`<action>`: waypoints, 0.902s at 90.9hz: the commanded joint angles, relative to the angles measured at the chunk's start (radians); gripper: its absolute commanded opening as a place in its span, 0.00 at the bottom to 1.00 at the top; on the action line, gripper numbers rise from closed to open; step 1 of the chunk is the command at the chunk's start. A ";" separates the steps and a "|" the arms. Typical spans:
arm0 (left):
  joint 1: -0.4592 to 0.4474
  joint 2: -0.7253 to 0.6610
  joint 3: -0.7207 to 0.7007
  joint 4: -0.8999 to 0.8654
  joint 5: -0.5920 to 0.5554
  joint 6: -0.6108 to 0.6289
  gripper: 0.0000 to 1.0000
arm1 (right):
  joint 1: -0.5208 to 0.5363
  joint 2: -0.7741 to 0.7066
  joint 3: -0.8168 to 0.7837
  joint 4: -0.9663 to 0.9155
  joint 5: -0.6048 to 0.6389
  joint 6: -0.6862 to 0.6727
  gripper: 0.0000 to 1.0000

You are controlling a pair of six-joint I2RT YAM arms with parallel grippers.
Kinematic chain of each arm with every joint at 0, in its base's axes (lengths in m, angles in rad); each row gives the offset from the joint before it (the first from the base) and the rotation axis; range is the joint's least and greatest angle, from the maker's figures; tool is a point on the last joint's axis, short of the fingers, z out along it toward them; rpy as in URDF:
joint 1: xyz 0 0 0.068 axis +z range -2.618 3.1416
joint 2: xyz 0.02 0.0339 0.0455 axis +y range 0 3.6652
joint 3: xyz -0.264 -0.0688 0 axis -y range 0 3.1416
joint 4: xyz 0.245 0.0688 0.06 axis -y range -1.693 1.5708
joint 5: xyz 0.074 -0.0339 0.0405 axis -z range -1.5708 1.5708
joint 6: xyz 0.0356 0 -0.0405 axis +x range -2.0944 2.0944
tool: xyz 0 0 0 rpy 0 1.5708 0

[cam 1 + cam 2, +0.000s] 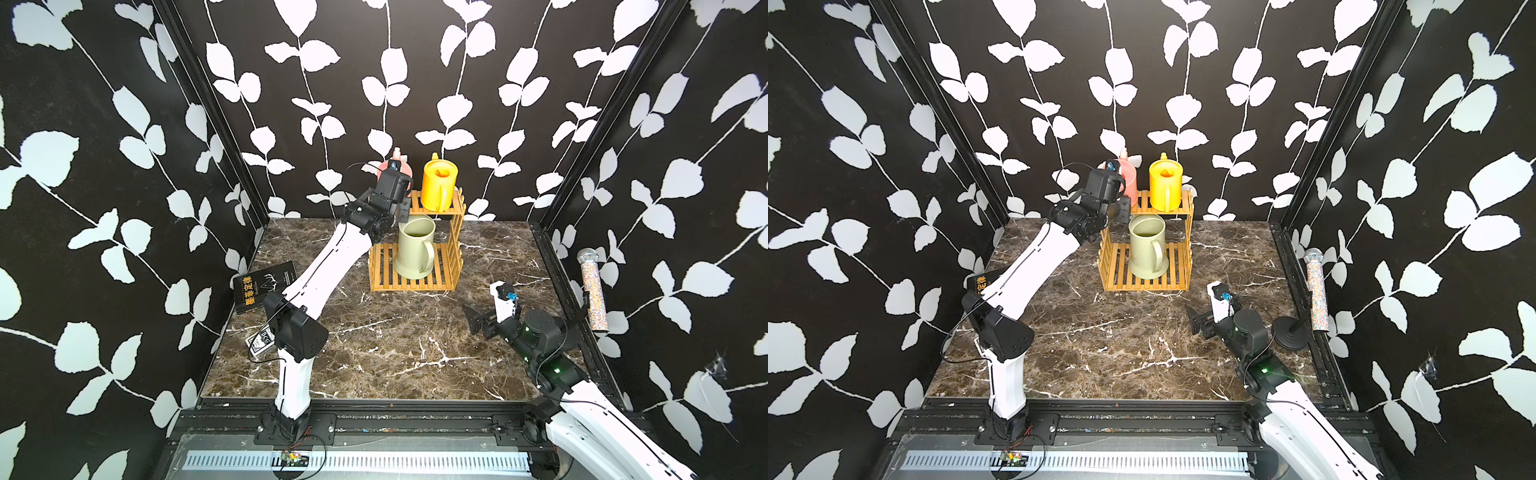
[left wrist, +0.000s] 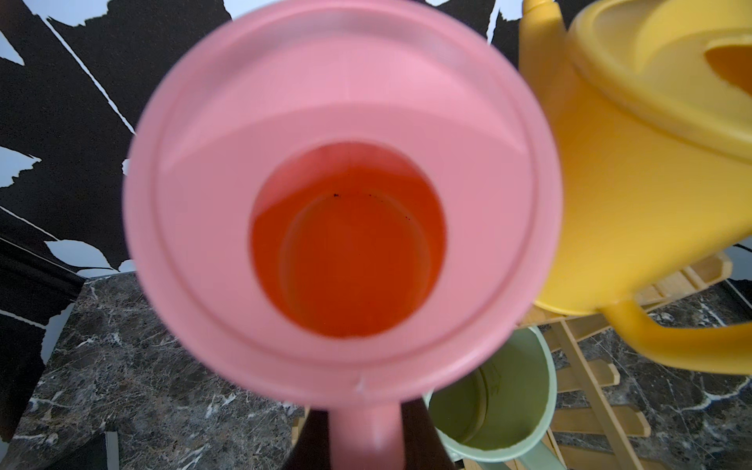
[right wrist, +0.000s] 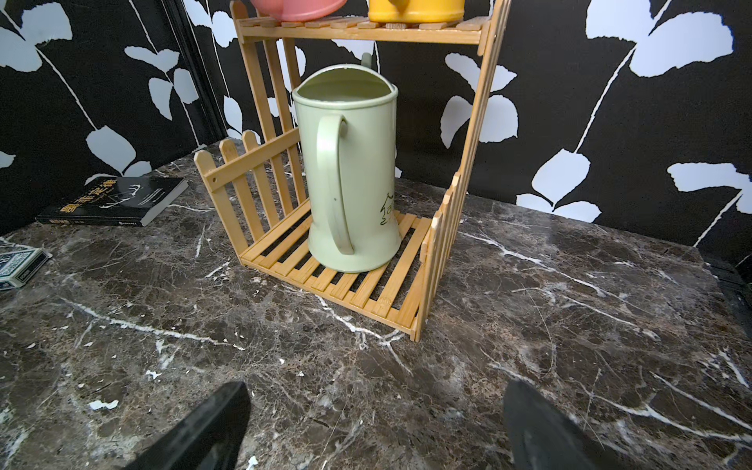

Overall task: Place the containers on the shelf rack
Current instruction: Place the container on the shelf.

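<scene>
Left claw (image 2: 366, 443) grips the pink can (image 2: 342, 203) by its handle at the top tier of the shelf rack (image 3: 366, 32); right claw (image 3: 374, 427) gapes empty over the surface (image 3: 569, 325).

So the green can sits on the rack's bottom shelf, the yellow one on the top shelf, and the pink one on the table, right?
Not quite. The pink can is not on the table: the right wrist view shows it up at the rack's top shelf beside the yellow can. The green can is on the bottom shelf, as you said.
</scene>
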 commanded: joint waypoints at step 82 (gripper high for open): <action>0.009 -0.015 -0.014 0.016 -0.017 0.009 0.09 | 0.005 -0.008 -0.021 0.015 0.013 0.012 0.99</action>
